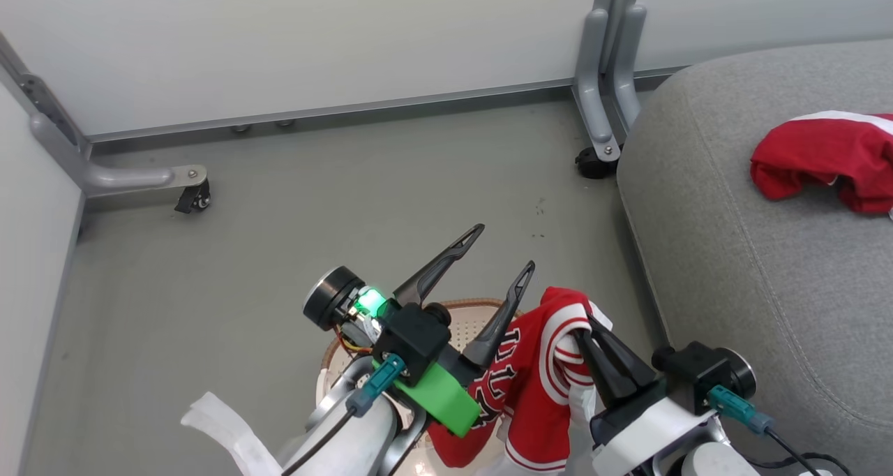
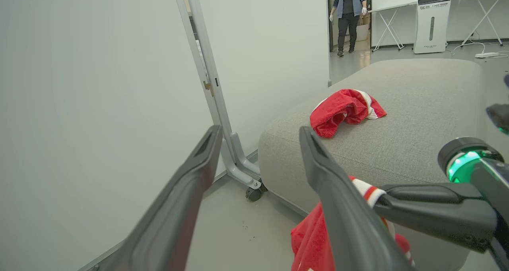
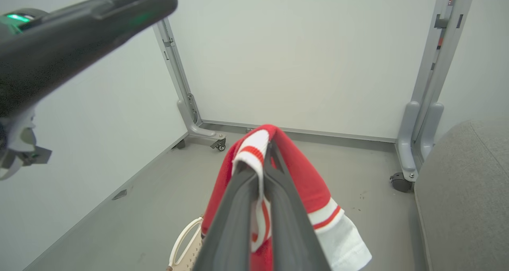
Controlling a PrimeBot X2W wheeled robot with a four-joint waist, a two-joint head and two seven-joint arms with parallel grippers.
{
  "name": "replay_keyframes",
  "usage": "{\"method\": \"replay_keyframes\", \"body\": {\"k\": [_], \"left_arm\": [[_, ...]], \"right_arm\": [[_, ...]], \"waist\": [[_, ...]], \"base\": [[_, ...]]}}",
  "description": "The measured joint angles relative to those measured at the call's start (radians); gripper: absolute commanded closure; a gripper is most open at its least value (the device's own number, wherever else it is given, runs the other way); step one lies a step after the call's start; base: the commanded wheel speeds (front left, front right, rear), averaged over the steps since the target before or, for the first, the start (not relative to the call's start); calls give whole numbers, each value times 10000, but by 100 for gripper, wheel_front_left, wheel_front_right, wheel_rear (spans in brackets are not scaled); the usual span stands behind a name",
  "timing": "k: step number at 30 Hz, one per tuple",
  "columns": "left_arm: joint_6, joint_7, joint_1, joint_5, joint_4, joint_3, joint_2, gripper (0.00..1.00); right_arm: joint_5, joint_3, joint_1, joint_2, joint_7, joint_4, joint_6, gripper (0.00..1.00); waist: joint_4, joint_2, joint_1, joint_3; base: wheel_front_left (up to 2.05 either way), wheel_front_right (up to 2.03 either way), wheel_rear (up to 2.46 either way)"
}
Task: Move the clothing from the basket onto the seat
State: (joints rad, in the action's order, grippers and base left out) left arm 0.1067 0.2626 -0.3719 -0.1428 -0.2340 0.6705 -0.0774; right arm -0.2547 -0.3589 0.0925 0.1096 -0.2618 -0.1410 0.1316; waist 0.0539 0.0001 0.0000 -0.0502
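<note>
Head view: the left gripper hangs over the basket with its two fingers spread wide and nothing between them; the right gripper is just beside it, with its fingers pressed together on the striped edge of the jersey; the jersey hangs down from this pinch, above and partly in front of the basket, and its black-and-white letters face the left arm; the basket stands on the grey floor, close to the seat; the other red garment, with a white band, lies crumpled on the seat, well apart from the basket. Left wrist view: the open fingers point toward a white partition panel and the rounded corner of the seat; the red garment lies on top of the cushion; the jersey hangs low on the right, held by the dark fingers of the right gripper; far behind, a person stands in a doorway near a white unit. Right wrist view: the closed fingers pinch the white-and-red trim, and the red cloth drapes over both sides of them; a white handle of the basket shows below on the left; the seat edge is on the right, and a caster of the partition frame is near it.
</note>
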Motion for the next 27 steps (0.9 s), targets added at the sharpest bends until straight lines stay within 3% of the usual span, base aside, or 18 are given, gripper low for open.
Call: {"method": "replay_keyframes", "body": {"k": [11, 27], "left_arm": [[132, 15, 384, -673, -2, -198, -401, 0], [205, 15, 415, -527, 393, 6, -1528, 0]], "right_arm": [[192, 836, 253, -90, 0, 698, 0, 100], [242, 1988, 314, -476, 0, 1896, 0, 100]], "waist": [[784, 0, 1, -283], [2963, -1, 0, -1364]], "base": [[0, 0, 0], [0, 0, 0]]}}
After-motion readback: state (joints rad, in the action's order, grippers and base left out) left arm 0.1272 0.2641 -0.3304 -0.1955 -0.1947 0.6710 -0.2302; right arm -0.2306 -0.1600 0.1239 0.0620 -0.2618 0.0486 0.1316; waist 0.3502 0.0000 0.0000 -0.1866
